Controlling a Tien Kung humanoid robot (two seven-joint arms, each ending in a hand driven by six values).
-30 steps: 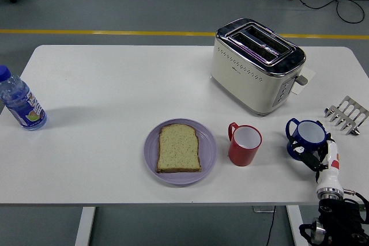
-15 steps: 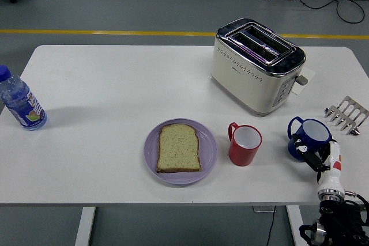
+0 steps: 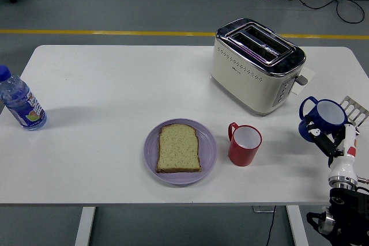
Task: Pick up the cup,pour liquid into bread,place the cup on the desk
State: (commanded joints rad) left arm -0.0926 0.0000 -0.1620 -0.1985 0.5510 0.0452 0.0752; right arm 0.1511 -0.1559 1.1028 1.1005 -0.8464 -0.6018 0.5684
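Observation:
A blue cup (image 3: 323,117) with a white inside is held above the table at the right, tilted a little, and my right hand (image 3: 328,136) is shut on it from the front side. A slice of bread (image 3: 179,148) lies flat on a lilac plate (image 3: 151,155) near the table's front middle. A red cup (image 3: 244,144) with a white inside stands upright just right of the plate. My left arm is out of the picture.
A cream and chrome toaster (image 3: 258,64) stands behind the red cup. A metal toast rack (image 3: 353,106) lies at the right edge, partly behind the blue cup. A blue-capped water bottle (image 3: 21,101) stands at the far left.
My right hand has lifted the blue cup off the table and carried it up and to the right, in front of the toast rack. Nothing else moved.

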